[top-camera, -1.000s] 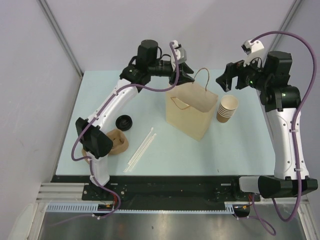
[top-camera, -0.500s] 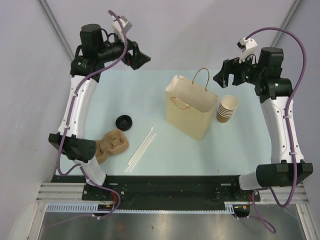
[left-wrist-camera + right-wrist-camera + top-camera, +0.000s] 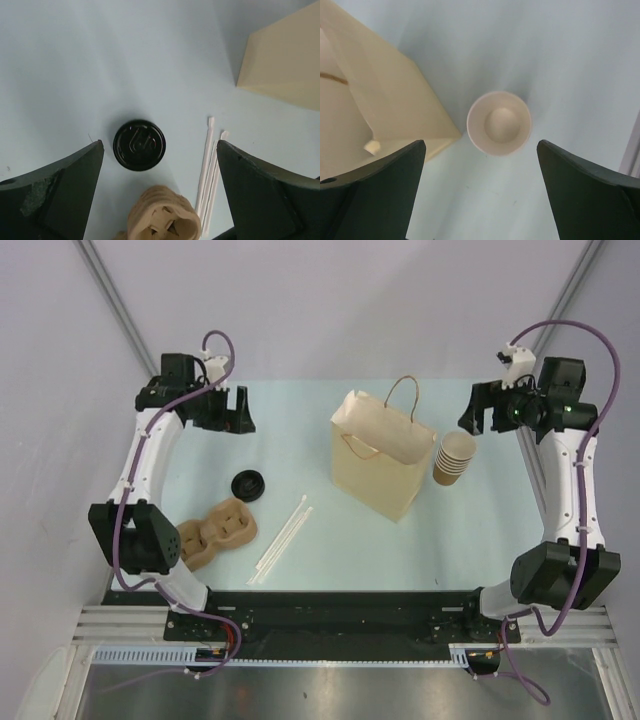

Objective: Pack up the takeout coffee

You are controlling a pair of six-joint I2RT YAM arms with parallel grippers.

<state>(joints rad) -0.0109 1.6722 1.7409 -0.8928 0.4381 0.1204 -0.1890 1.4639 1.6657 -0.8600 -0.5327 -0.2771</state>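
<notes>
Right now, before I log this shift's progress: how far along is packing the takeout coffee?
Looks done, but unconfirmed: no lidded cup stands on the table, and the paper bag stands upright with its inside hidden, so the coffee may be inside. In hand: nothing; the left tool and right tool hang open and empty. Left: checking the bag's contents.

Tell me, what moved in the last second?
The left gripper swung away from above the paper bag, back to the far left, jaws open and empty. The right gripper drew back slightly to the right. The bag, cup stack, black lid, straws and cup tray stayed put.
</notes>
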